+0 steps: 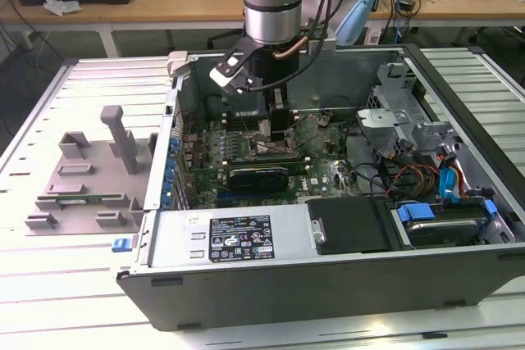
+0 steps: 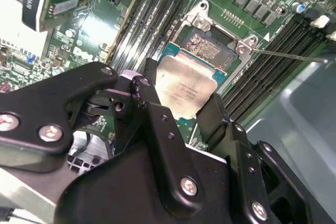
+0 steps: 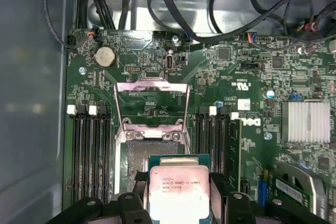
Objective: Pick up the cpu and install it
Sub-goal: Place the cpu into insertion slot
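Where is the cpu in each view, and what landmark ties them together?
Exterior view: hidden under the gripper, inside the case.
First wrist view: cpu in the gripper, beside the socket.
Second wrist view: cpu gripped, just before the socket.
Shared landmark: the open socket.

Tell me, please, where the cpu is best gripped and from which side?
Likely by two opposite edges, coming from above: the cpu is a thin flat square, metal top up, and the gripper pinches it so, near the open socket.
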`<state>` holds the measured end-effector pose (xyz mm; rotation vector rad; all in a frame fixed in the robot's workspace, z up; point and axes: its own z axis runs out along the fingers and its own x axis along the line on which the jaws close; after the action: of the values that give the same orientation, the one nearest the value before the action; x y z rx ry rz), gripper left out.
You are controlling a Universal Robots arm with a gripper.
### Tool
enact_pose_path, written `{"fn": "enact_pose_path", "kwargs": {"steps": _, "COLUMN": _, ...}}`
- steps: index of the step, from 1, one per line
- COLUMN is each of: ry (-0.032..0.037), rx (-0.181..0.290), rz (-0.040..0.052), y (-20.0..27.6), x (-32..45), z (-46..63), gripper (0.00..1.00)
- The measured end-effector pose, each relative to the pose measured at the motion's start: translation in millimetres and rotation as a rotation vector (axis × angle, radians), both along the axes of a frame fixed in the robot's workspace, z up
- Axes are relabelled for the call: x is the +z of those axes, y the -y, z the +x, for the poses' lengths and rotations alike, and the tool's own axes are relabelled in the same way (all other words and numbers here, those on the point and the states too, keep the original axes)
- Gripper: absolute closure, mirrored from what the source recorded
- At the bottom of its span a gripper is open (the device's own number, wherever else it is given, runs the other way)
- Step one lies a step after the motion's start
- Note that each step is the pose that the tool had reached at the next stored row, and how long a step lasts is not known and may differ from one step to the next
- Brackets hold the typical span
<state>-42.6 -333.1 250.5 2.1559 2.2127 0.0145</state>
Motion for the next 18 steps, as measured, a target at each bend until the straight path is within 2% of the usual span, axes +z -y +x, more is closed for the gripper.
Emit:
{"fn": "enact_pose_path", "kwargs": {"steps": 2, "ry": -0.0027, "rx": 0.0, "rz": 0.0, "y": -2.3, "x": -4.7, "z": 0.1, "gripper": 0.45}}
{"fn": "enact_pose_path", "kwargs": {"steps": 4, "ry": -0.0079, "rx": 0.0, "rz": -0.0001, "y": -6.4, "x": -12.7, "z": 0.3, "gripper": 0.45}}
{"fn": "enact_pose_path", "kwargs": {"steps": 8, "ry": -0.0088, "rx": 0.0, "rz": 0.0004, "y": -12.4, "x": -22.3, "z": 0.3, "gripper": 0.45}}
{"fn": "enact_pose_path", "kwargs": {"steps": 13, "ry": -0.0107, "rx": 0.0, "rz": 0.0004, "y": -15.2, "x": -32.9, "z": 0.4, "gripper": 0.45}}
{"fn": "enact_pose_path", "kwargs": {"steps": 18, "ry": -0.0143, "rx": 0.0, "rz": 0.0004, "y": -16.9, "x": -40.5, "z": 0.4, "gripper": 0.45}}
